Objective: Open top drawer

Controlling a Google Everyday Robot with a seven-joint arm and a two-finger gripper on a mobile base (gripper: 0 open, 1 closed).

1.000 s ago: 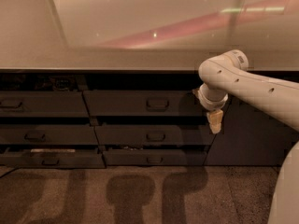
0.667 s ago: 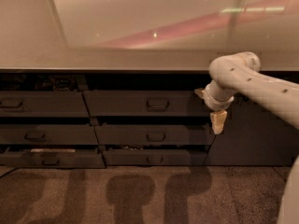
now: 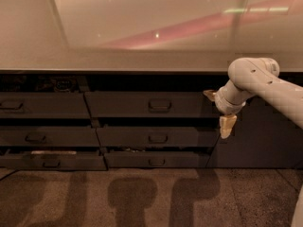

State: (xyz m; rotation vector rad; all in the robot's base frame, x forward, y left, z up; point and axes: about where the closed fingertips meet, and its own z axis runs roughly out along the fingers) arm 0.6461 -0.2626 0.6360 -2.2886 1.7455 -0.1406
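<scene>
The top drawer (image 3: pixel 142 104) is a wide dark grey front just under the countertop, with a centred loop handle (image 3: pixel 160 105). A dark gap shows above its front edge. My gripper (image 3: pixel 226 125) hangs down from the white arm (image 3: pixel 258 82) coming in from the right. It is at the drawer's right end, a little below the handle's height and well apart from the handle.
Two slimmer drawers (image 3: pixel 157 137) lie below the top one. Another column of drawers (image 3: pixel 42 105) stands at the left, its lowest one (image 3: pixel 52 160) pulled out a bit. A pale countertop (image 3: pixel 142 60) runs above. A dark cabinet panel (image 3: pixel 265 136) is at the right, with speckled floor (image 3: pixel 142 197) in front.
The arm and gripper have shifted a little to the right and slightly down. The drawers have not moved.
</scene>
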